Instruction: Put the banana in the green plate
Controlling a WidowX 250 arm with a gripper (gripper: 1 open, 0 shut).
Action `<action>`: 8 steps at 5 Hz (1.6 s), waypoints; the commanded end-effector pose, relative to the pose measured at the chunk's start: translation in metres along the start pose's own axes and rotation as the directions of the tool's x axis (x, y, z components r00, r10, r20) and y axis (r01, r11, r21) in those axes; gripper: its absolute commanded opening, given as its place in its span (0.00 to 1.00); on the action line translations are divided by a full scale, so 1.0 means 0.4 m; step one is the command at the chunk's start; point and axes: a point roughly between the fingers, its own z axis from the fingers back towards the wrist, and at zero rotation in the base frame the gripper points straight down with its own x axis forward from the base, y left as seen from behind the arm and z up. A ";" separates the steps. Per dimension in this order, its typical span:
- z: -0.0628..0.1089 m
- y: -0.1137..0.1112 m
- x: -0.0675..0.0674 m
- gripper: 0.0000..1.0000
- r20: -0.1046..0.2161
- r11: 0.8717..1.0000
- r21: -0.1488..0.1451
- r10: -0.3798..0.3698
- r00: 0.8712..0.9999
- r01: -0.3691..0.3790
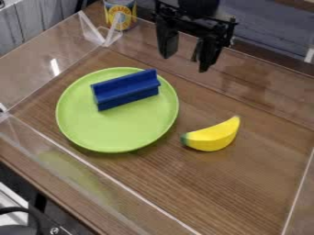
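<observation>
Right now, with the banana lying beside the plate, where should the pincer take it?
Grip the banana across its thick middle, coming straight down from above. It lies flat on the table, clear of the green plate, its curved sides exposed. The open pincer already points down.

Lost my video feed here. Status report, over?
Gripper open, empty, hanging above the table. Banana on the table, right of green plate. Blue block lying in the plate.

Yellow banana (214,135) (greenish tip), lime-green plate (117,128), blue block (127,88).
</observation>
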 end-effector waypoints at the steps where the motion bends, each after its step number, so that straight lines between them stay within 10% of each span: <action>1: -0.019 -0.024 -0.003 1.00 -0.004 1.000 -0.003 0.011 1.000 -0.011; 5: -0.096 -0.136 -0.051 1.00 0.064 0.987 -0.016 -0.157 0.986 0.158; 8: -0.218 -0.209 -0.028 1.00 0.100 0.952 -0.005 -0.305 0.947 0.307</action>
